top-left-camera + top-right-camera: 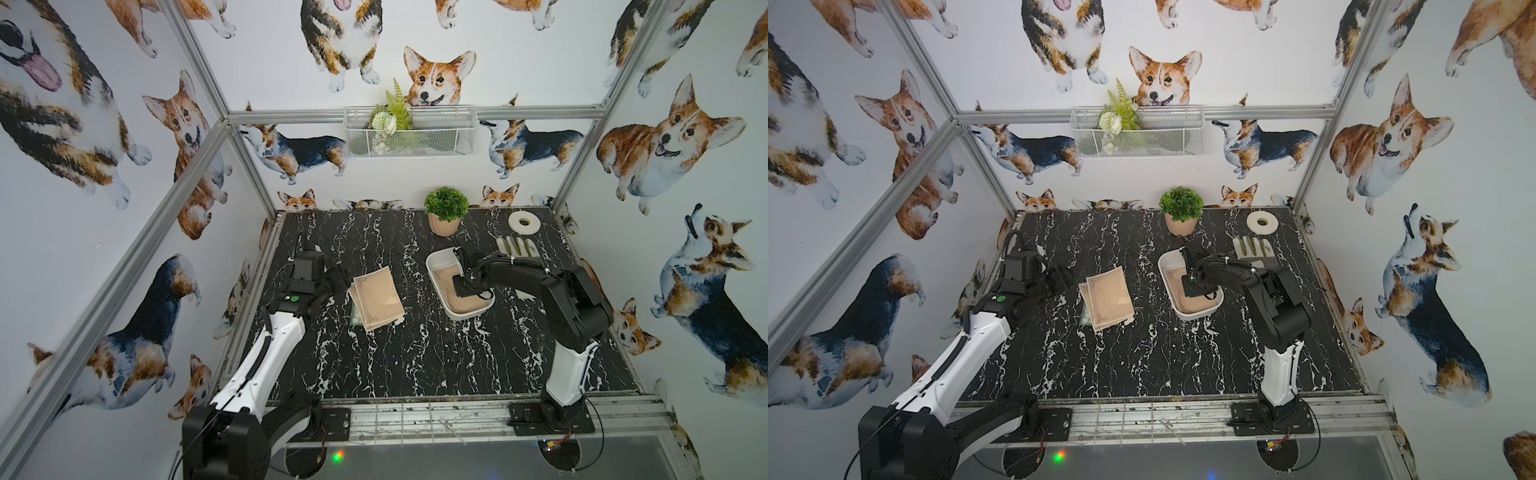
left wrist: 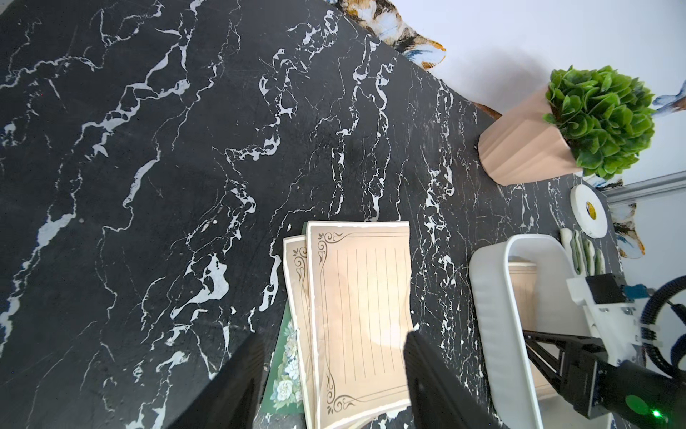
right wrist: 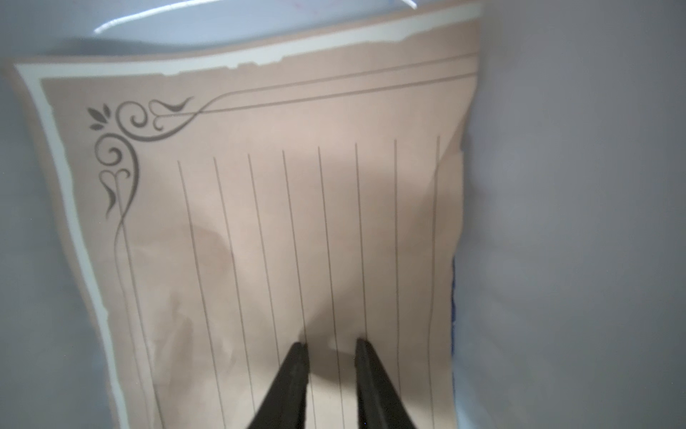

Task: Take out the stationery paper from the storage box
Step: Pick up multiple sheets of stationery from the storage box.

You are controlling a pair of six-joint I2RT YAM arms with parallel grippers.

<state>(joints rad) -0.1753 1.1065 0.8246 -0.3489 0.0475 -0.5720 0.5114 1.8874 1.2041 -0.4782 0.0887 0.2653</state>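
Beside the storage box [image 1: 465, 314], several stationery paper [image 1: 377, 298] sheets lie on the tabletop [image 1: 415, 353] near the released left claw [image 2: 334, 335]; more remain inside. Within the box, the right claw [image 3: 331, 347] presses narrowed tips on the top sheet [image 3: 297, 223]; grip unclear.

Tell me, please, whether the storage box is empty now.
Not empty: a tan ruled sheet lies inside the storage box, its white walls rising around it.
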